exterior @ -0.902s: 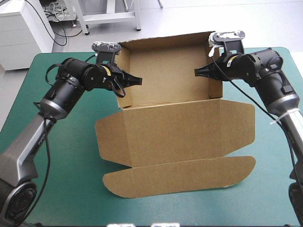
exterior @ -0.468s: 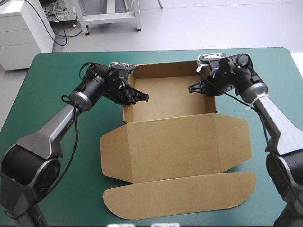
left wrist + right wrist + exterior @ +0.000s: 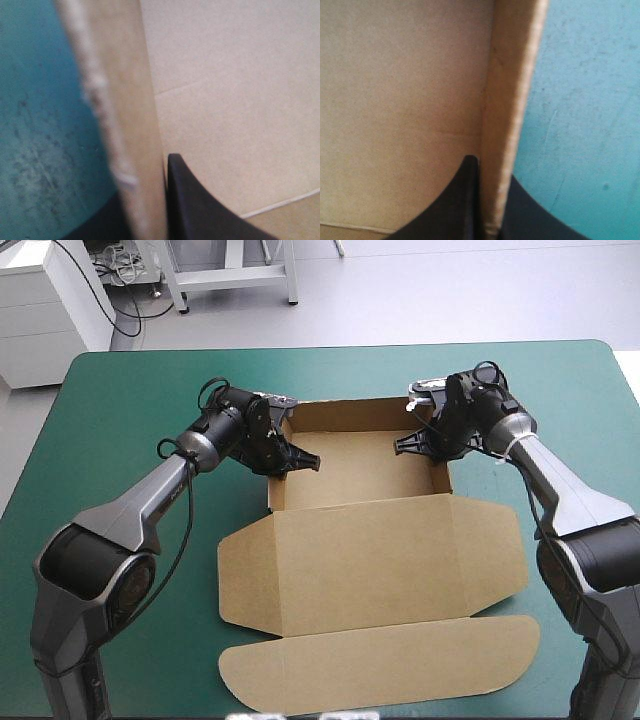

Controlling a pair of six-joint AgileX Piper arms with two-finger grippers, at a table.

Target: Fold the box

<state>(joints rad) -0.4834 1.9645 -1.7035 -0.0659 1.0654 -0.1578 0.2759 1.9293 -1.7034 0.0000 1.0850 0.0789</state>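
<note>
The brown box (image 3: 370, 550) lies on the teal-green cover as an open tray (image 3: 360, 465) at the far side, its lid and front flap flat toward the near edge. My left gripper (image 3: 300, 461) is shut on the tray's left wall; in the left wrist view the wall (image 3: 125, 100) stands between the left gripper's (image 3: 145, 180) black fingers. My right gripper (image 3: 404, 443) is shut on the tray's right wall, and the right wrist view shows that wall (image 3: 512, 75) pinched in the right gripper (image 3: 491, 170), one finger inside the tray and one outside.
The teal-green cover (image 3: 130, 400) shows on both sides of the box and beyond the tray. The lid's rounded front flap (image 3: 380, 665) reaches close to the table's near edge. Both arms stretch across the cover to the tray's side walls.
Both grippers have come down and inward with the tray's side walls. The tray, held up earlier, now sits low on the table, and the lid has slid toward the near edge.
</note>
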